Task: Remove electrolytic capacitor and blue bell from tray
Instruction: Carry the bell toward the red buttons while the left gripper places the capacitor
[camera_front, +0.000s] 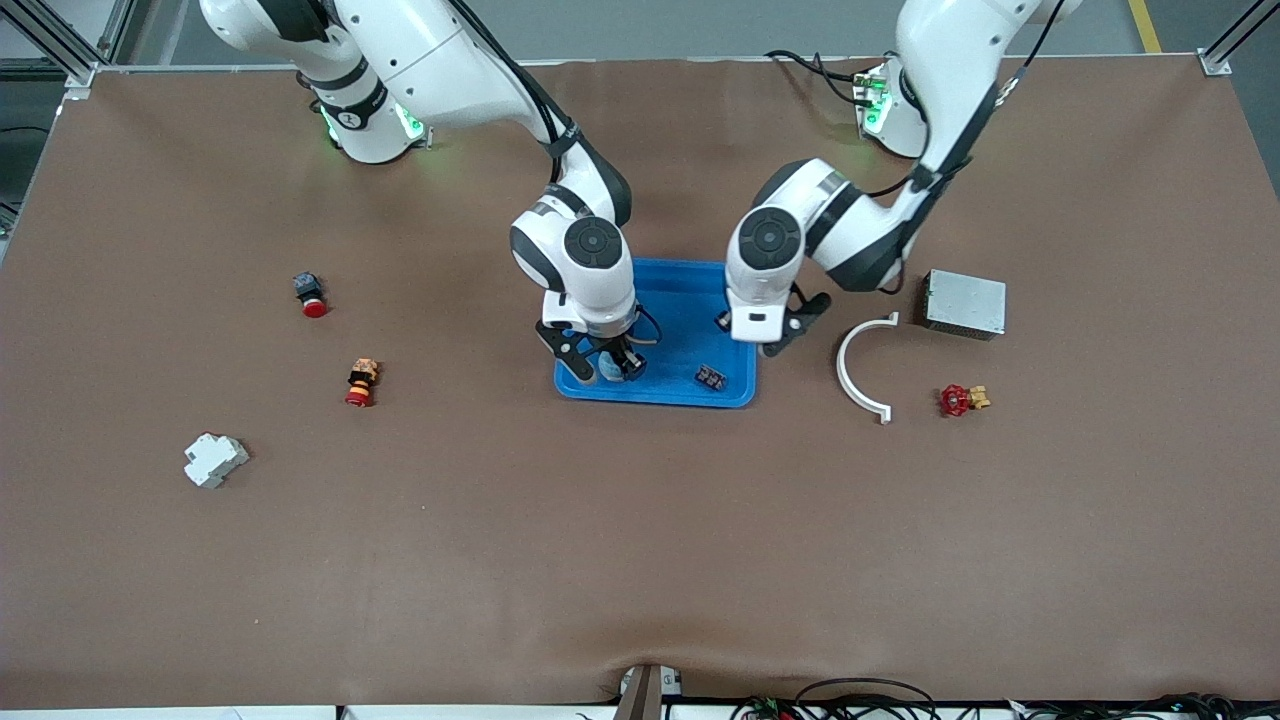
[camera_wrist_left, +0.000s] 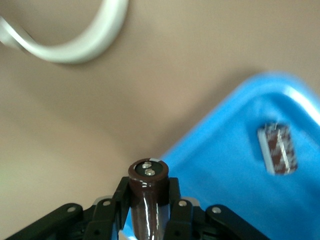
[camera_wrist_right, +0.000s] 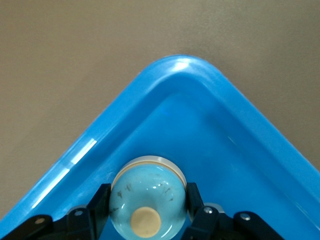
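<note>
A blue tray (camera_front: 682, 300) lies mid-table. My right gripper (camera_front: 603, 368) is shut on a light blue bell (camera_wrist_right: 148, 202) with a tan knob. It holds the bell low in the tray's (camera_wrist_right: 210, 130) corner nearest the front camera, toward the right arm's end; in the front view the bell (camera_front: 610, 372) barely shows. My left gripper (camera_front: 762, 342) is shut on a dark brown capacitor (camera_wrist_left: 148, 192) over the tray's rim (camera_wrist_left: 200, 145) toward the left arm's end. The capacitor is hidden under the hand in the front view.
A small dark component (camera_front: 711, 377) lies in the tray, also in the left wrist view (camera_wrist_left: 277, 149). Toward the left arm's end: a white curved clamp (camera_front: 858, 370), a metal box (camera_front: 964, 303), a red valve (camera_front: 960, 400). Toward the right arm's end: two red push buttons (camera_front: 310, 294) (camera_front: 360, 382), a white block (camera_front: 214, 459).
</note>
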